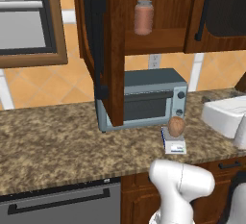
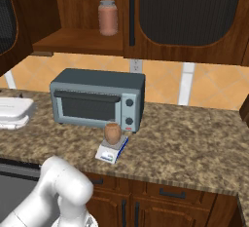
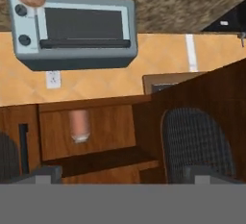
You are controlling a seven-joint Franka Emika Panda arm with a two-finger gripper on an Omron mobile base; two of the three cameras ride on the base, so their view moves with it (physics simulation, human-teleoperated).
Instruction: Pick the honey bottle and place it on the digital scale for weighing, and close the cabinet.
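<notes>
Kitchen corner with a speckled stone counter and orange tiled wall

A brown-and-tan granite countertop (image 1: 57, 131) runs under an orange diagonal-tiled backsplash (image 2: 214, 82) with a white outlet (image 2: 135, 66). A blue-grey toaster oven (image 2: 97, 99) stands against the wall, and a wood-framed window (image 1: 29, 21) hangs at the left. Below the counter are reddish-brown drawers (image 2: 170, 192) with dark pulls and a grey dishwasher front (image 1: 57, 206). A white appliance (image 1: 226, 115) sits at the counter's end.

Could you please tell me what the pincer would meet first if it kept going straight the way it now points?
Probably the open cabinet: its shelf edge or swung-out door lies ahead of the pincer, though depth is unclear.
</notes>
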